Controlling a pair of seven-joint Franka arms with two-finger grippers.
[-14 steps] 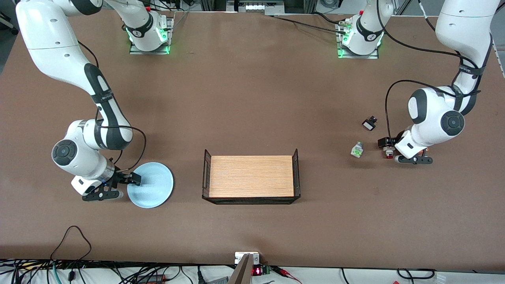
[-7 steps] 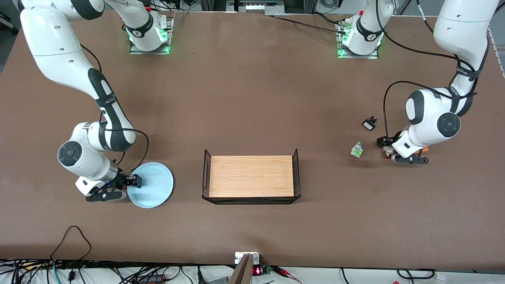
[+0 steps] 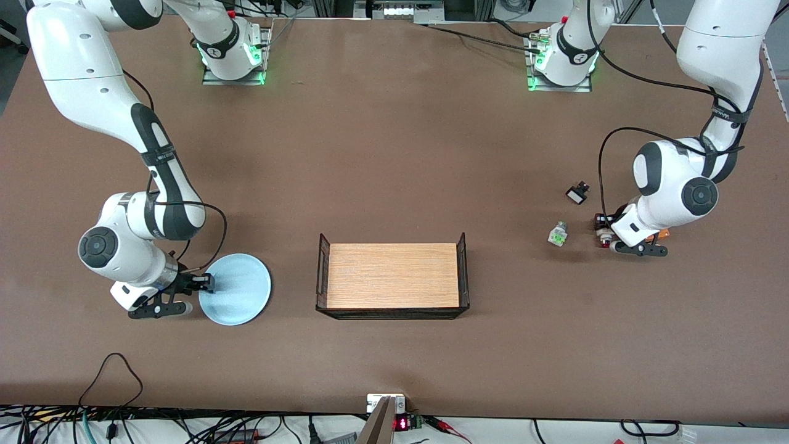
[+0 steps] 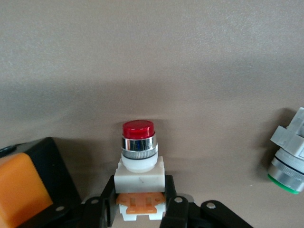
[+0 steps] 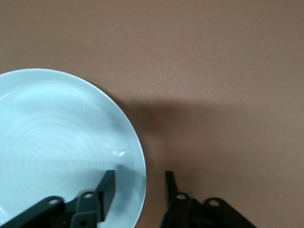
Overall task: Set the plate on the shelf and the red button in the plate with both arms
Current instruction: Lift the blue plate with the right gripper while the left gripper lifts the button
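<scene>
Table (image 3: 394, 154): brown surface, both arms reaching down to it at their own ends.

Tray (image 3: 392, 275): wooden floor, black wire walls at its two ends, mid-table, well apart from both grippers and between them.

Plate (image 3: 237, 290): pale blue, flat on the table at the right arm's end. Right gripper (image 5: 138, 186) straddles its rim, one finger over the plate's inside, the other outside over bare table. Jaws partly closed, a gap showing on each side of the rim; rim not clamped.

Red button (image 4: 139, 164): lies on the table at the left arm's end. Left gripper (image 4: 139, 194) has its fingers pressed on either side of the white body; jaws closed on it, the red cap pointing away from the gripper.

Green button (image 3: 557, 234): on the table near the left gripper, toward the tray, apart from the red button.

Orange box (image 4: 21, 185): just beside the left gripper, away from the green button.

Small black and white switch (image 3: 577, 193): near the left gripper, farther from the front camera than the green button.
</scene>
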